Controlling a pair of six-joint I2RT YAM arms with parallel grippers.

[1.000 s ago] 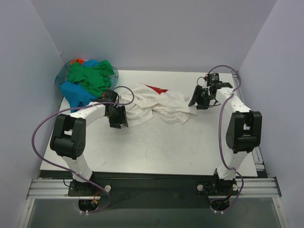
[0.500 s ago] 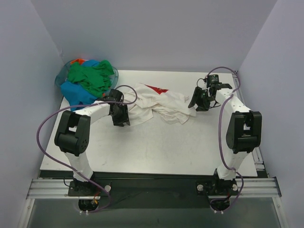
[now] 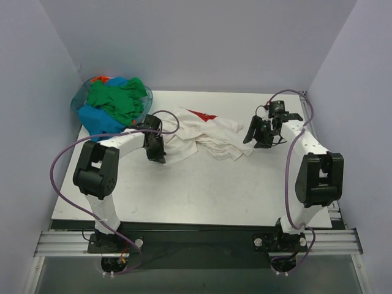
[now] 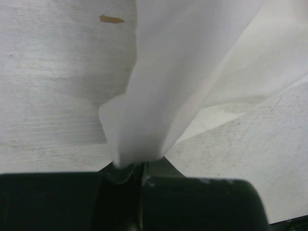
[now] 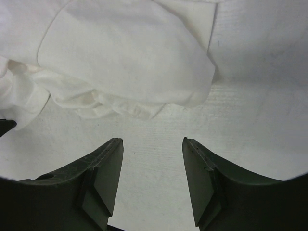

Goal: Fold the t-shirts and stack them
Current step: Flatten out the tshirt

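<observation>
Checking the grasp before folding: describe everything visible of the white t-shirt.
The white t-shirt is thin, soft cloth with a red print partly showing at its far edge. It lies crumpled on the far middle of the table. The left gripper is shut on a bunched fold at its left side; the open right gripper hangs over bare table beside its right edge, not touching.

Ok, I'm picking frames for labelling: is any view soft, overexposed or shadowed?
Left wrist: the white cloth t-shirt covers the middle and upper right close up, soft but not overexposed; the dark jaws below are blurred. Right wrist: sharper, creases clear, faint shadow under the shirt's edge. Top external: evenly lit, sharp, no glare on the white table.
</observation>
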